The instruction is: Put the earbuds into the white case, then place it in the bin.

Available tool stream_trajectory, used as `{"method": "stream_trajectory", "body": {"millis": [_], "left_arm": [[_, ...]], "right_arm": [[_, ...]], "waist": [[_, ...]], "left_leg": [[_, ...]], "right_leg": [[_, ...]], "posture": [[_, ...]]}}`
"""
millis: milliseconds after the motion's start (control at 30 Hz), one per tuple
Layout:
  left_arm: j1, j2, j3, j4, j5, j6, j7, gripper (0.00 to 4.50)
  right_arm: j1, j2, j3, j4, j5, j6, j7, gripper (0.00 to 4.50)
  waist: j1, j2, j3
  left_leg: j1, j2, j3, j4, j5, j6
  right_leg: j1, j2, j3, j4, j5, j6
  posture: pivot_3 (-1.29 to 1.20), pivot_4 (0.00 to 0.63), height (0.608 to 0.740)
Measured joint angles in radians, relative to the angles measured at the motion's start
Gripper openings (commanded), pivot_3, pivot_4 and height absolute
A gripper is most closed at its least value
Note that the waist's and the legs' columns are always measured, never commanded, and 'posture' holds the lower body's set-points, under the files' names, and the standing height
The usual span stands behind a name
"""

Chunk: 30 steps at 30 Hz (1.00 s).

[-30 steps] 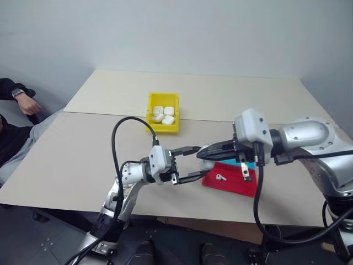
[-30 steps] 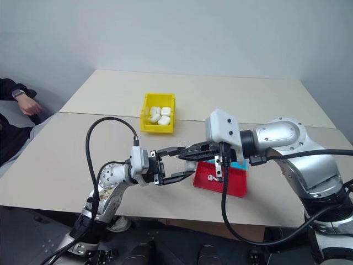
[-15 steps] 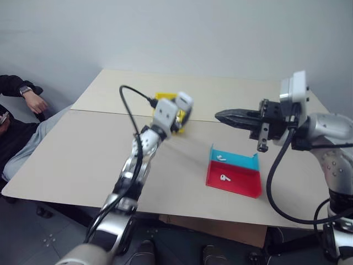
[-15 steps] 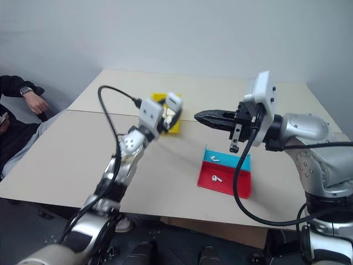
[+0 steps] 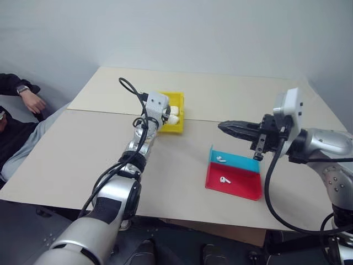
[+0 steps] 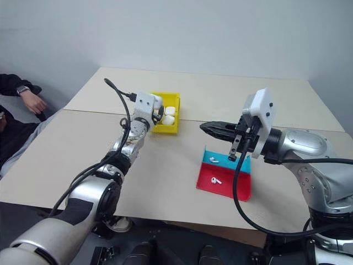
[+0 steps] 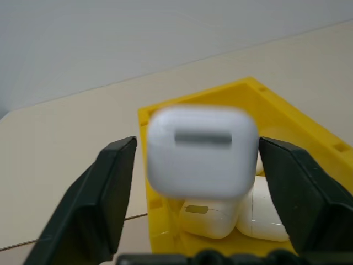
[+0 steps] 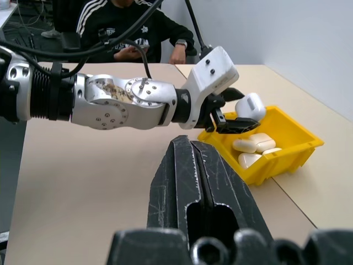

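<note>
The left gripper (image 7: 193,165) gapes, a blurred white case (image 7: 201,152) loose between its fingers over the bin (image 7: 287,118); the right gripper (image 8: 192,165) is clamped empty.

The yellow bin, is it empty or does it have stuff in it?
Not empty. The yellow bin already holds several white cases, and the left gripper is open, with another white case between its fingers above it.

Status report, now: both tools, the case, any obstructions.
Left tool open over the yellow bin, white case between its fingers, no contact visible. Right tool shut, empty. Nothing in the way.
</note>
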Motion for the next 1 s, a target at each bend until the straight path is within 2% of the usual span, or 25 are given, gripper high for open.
{"method": "stream_trajectory", "body": {"millis": [233,367,467,567,667,767,800,933,1000], "left_arm": [[-0.006,0.011,0.021,-0.028,-0.023,-0.071,-0.056,4.42],[0.010,0.030,0.025,-0.146,-0.069,0.044,-0.192,4.42],[0.135,0.091,-0.001,-0.382,-0.133,0.135,-0.428,4.42],[0.331,0.185,0.007,-0.657,-0.292,0.290,-0.690,4.42],[0.491,0.291,0.007,-0.890,-0.379,0.365,-0.843,4.42],[0.639,0.456,0.048,-1.108,-0.451,0.470,-0.932,4.42],[0.666,0.487,0.073,-1.146,-0.472,0.500,-0.944,4.42],[0.756,0.551,0.133,-1.285,-0.561,0.584,-0.971,4.42],[0.878,0.609,0.193,-1.375,-0.606,0.622,-0.989,4.42]], "right_arm": [[0.013,-0.006,0.005,0.000,-0.017,0.002,-0.007,0.00],[0.021,-0.015,0.012,-0.001,-0.039,-0.003,-0.001,0.00],[0.070,-0.041,0.015,-0.008,-0.087,-0.053,0.041,0.00],[0.154,-0.090,0.008,0.016,-0.151,-0.143,0.113,0.00],[0.230,-0.137,-0.018,0.083,-0.212,-0.271,0.204,0.00],[0.309,-0.205,-0.099,0.222,-0.280,-0.424,0.312,0.00],[0.323,-0.222,-0.125,0.262,-0.295,-0.457,0.337,0.00],[0.328,-0.244,-0.159,0.344,-0.319,-0.573,0.408,0.00],[0.337,-0.259,-0.174,0.401,-0.340,-0.648,0.442,0.00]], "waist": [[-0.002,0.000,0.000],[-0.003,0.000,0.000],[-0.013,0.001,0.000],[-0.028,0.001,0.000],[-0.033,0.001,0.000],[-0.033,0.001,0.000],[-0.033,0.001,0.000],[-0.032,0.001,0.000],[-0.042,0.001,0.000]], "left_leg": [[0.000,0.000,0.000,0.002,0.000,0.000],[0.000,0.000,0.000,0.003,0.000,0.000],[0.001,0.000,0.000,0.001,0.000,0.000],[0.001,0.000,0.000,-0.001,0.003,0.004],[0.001,0.001,0.000,-0.001,0.005,0.007],[0.004,0.001,0.001,0.001,0.004,0.006],[0.006,0.001,0.001,0.003,0.000,0.000],[0.007,0.002,0.002,0.007,0.000,-0.001],[0.007,0.002,0.003,0.006,0.000,-0.001]], "right_leg": [[0.001,0.000,0.000,0.001,0.001,-0.001],[0.001,0.000,0.000,0.001,0.001,-0.001],[0.001,0.000,0.000,0.001,0.001,-0.001],[0.001,0.000,0.000,0.002,0.001,-0.002],[0.000,0.000,0.000,0.002,0.000,-0.002],[0.003,0.000,0.000,0.002,-0.002,-0.009],[0.005,0.000,0.000,0.002,-0.002,-0.010],[0.007,-0.001,0.000,0.001,-0.001,-0.012],[0.007,-0.002,0.000,0.000,-0.001,-0.012]], "posture": [[0.00,0.150,0.740],[0.00,0.150,0.740],[0.00,0.150,0.740],[0.00,0.150,0.740],[0.00,0.150,0.740],[0.00,0.150,0.740],[0.00,0.150,0.740],[0.00,0.150,0.740],[0.00,0.150,0.740]]}}
